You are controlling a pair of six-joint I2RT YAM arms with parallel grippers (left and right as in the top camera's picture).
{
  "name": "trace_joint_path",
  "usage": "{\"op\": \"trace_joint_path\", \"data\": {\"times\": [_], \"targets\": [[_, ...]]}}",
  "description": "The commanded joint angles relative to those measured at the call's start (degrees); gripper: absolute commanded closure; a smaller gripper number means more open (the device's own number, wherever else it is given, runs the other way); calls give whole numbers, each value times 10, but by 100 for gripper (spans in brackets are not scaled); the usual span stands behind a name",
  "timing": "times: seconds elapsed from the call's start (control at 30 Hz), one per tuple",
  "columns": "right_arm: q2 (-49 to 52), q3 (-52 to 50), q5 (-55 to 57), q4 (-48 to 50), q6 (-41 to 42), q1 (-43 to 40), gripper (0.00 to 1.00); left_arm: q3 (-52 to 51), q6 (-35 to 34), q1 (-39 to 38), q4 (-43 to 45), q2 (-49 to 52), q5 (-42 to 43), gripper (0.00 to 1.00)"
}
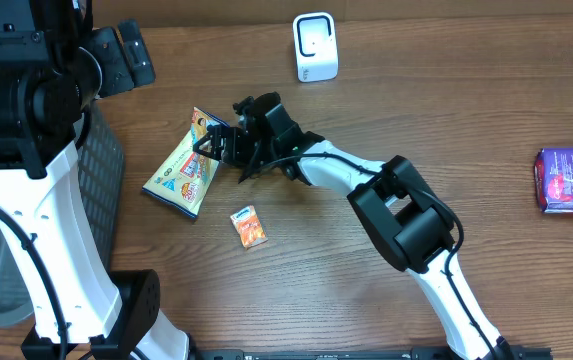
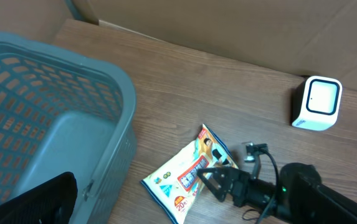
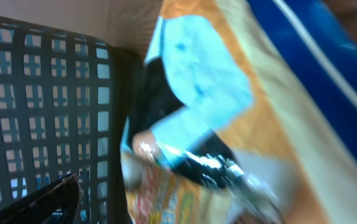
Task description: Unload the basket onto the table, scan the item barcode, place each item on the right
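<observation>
Wooden tabletop [image 1: 446, 120] bears the bag [image 1: 182, 172], long axis running lower-left to upper-right, its upper end just under the nearer right gripper [image 1: 210, 145], jaws spread wide, grasping nothing.

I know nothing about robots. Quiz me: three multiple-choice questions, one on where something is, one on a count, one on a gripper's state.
1. Where is the small orange packet? A in the basket; B on the table, apart from the snack bag; C on the white scanner.
2. How many packets lie on the table? A one; B three; C five.
3. The right gripper is: A open at the snack bag; B shut on the orange packet; C out of view.
Answers: 1 B, bare wood lies around it. 2 B, snack bag, orange packet, purple pack. 3 A, its jaws stand apart at the bag.
</observation>
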Motion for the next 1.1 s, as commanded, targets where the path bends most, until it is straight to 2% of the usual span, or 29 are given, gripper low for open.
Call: {"op": "trace_joint_path", "data": {"times": [0.0,0.07,0.1,0.2,0.27,0.3,0.4,0.5,0.63,0.73,0.83,0.9,0.93,0.97,1.07], "targets": [[52,16,43,-15,10,10,2,1,-6,2,-1,-10,7,0],[68,18,50,-14,14,12,18,1,-6,2,-1,-10,7,0],[73,19,53,-15,15,13,30,1,-6,2,-1,-10,7,0],[86,19,69,-20,14,16,80,1,-6,2,-1,-10,7,0],[88,19,84,-33,9,17,94,1,-6,2,-1,-10,7,0],[88,19,85,-34,8,17,96,1,-6,2,-1,-10,7,0],[84,19,48,-21,-20,9,96,1,-6,2,-1,-10,7,0],[60,19,6,-51,-54,-12,96,1,-5,3,-1,-10,6,0],[-9,19,9,-191,-129,-51,96,1,-6,3,-1,-10,6,0],[-117,19,129,-400,-264,-99,96,1,-6,2,-1,-10,6,0],[-180,19,245,-530,-311,-123,96,1,-6,2,-1,-10,7,0],[-215,19,263,-617,-366,-145,96,1,-8,2,-1,-10,7,0],[-219,19,244,-633,-365,-149,92,1,-8,2,-1,-10,7,0],[-219,18,214,-635,-365,-151,74,1,-8,2,-1,-10,7,0],[-215,0,98,-561,-362,-147,0,1,-8,2,-1,-10,6,0]]}}
